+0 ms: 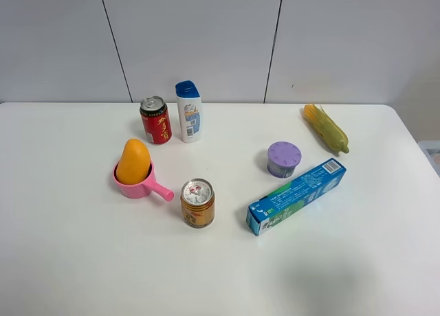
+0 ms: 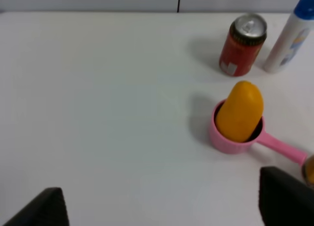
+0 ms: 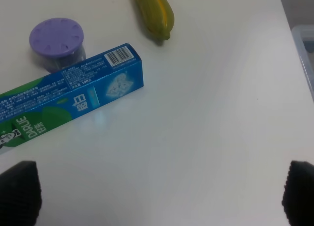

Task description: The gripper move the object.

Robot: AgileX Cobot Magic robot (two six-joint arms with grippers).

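A: Mango [image 1: 133, 161] status: standing upright in the pink scoop cup [image 1: 130, 187], left of centre in the overhead frame. Cup handle [image 1: 162, 191] points toward lower right, at the gold-orange can [image 1: 198, 203]. Nothing else is in the cup.

B: Other containers?

A: Red can [image 1: 156, 120] and white bottle with blue cap [image 1: 188, 111] stand side by side, upper centre-left, behind the cup. Both cans upright, tops unopened. Purple-lidded tub [image 1: 283, 159] right of centre, lid on, contents hidden.

B: Readable text?

A: Blue-green toothpaste box [image 3: 68, 104] in the right wrist frame: "DARLIE", a barcode on its end panel, some Chinese print too small to read. Red can has gold lettering, illegible. Bottle label is blurred.

B: Corn?

A: Corn cob [image 1: 326, 128] upper right of the overhead frame, lying on the table [image 1: 82, 261], apart from the box.

B: Grippers?

A: Left gripper [image 2: 162, 206]: dark fingertips [image 2: 44, 209] at the bottom corners of its wrist frame, spread wide, holding nothing; mango is right of centre there. Right gripper [image 3: 162, 196]: likewise spread, nothing between the tips. Neither shows overhead.
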